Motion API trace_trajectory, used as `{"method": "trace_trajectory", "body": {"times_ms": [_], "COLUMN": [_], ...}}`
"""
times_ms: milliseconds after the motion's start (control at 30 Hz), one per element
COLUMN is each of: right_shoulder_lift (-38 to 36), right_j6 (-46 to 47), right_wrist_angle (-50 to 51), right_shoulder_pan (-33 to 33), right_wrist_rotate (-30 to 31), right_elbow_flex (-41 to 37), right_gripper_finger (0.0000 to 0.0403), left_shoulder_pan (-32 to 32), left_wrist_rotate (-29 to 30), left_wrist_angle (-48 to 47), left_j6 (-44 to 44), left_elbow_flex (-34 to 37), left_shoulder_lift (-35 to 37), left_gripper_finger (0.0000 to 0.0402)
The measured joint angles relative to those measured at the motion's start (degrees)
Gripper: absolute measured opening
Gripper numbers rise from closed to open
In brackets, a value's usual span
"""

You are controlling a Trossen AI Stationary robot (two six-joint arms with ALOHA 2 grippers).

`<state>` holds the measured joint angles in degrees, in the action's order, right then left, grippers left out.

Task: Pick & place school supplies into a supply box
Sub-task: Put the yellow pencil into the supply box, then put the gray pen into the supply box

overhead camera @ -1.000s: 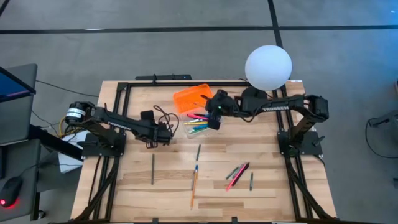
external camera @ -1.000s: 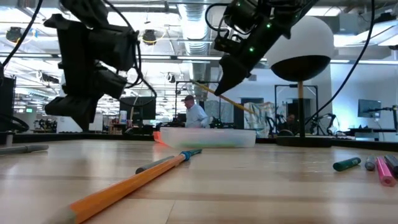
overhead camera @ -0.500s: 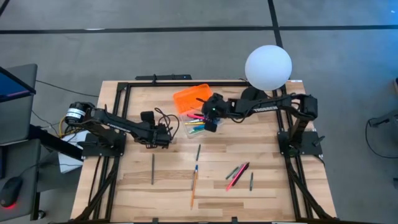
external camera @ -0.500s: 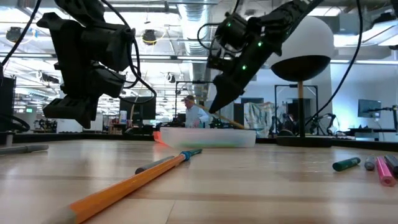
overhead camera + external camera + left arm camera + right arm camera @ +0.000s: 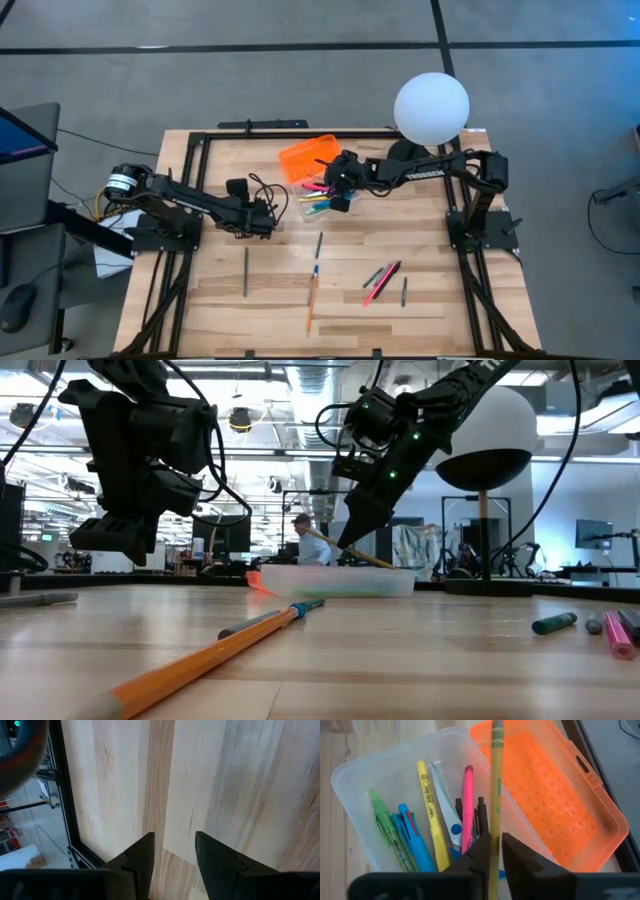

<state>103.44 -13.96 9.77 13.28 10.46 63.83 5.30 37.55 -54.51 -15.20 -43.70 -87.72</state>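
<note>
My right gripper (image 5: pixel 338 196) hangs over the clear supply box (image 5: pixel 316 207), shut on a yellow pencil (image 5: pixel 495 780). Inside the box lie green, blue, yellow and pink pens and the small scissors (image 5: pixel 451 827). Its orange ribbed lid (image 5: pixel 308 158) lies open on the far side. My left gripper (image 5: pixel 268 216) is open above bare wood, left of the box. More supplies lie flat on the near half of the table: a grey pencil (image 5: pixel 245 272), an orange pencil (image 5: pixel 311 300), a dark pen (image 5: pixel 319 244) and a pink and green cluster (image 5: pixel 381 279). My right gripper pinches the yellow pencil partway along its shaft (image 5: pixel 494 840) between the two fingers (image 5: pixel 479 851). The fingers come down at a slant from the table's right. In the low view the pencil (image 5: pixel 335 548) is tilted, its lower end (image 5: pixel 388 566) at the box's rim; whether it touches there I cannot tell.
The white globe lamp (image 5: pixel 431 107) stands at the far right, close behind my right arm. A dark marker (image 5: pixel 404 291) lies beside the pen cluster. A black frame (image 5: pixel 190 150) borders the table. People show in the room beyond (image 5: pixel 312 545).
My right gripper has come down and a little toward the table's left, over the box, still shut on the pencil. The pencil has sunk with it, its lower end now down at the box's rim.
</note>
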Motion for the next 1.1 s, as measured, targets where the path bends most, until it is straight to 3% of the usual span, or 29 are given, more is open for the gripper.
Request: {"method": "trace_trajectory", "body": {"times_ms": [267, 433, 733, 1100], "right_shoulder_lift": [0.0, -3.0, -16.4, -26.9], "right_j6": [0.0, -1.8, -3.5, 8.9], "right_wrist_angle": [-0.2, 0.5, 13.3, 23.7], "right_shoulder_pan": [0.0, -0.9, -8.8, -20.7], "right_wrist_rotate": [0.0, 0.2, 0.0, 2.7], "right_elbow_flex": [0.0, 0.0, 0.0, -4.2], "right_gripper_finger": [0.0107, 0.0127, 0.0120, 0.0115], "left_shoulder_pan": [0.0, 0.0, 1.6, 7.5], "left_wrist_rotate": [0.0, -0.9, -15.4, -28.4], "left_wrist_angle": [0.0, 0.2, -1.4, -1.3], "left_j6": [0.0, 1.1, 3.4, -15.0], "left_elbow_flex": [0.0, 0.0, -0.1, -0.1], "left_shoulder_lift": [0.0, 0.0, 1.9, 12.1], "left_gripper_finger": [0.0136, 0.0136, 0.0136, 0.0136]}}
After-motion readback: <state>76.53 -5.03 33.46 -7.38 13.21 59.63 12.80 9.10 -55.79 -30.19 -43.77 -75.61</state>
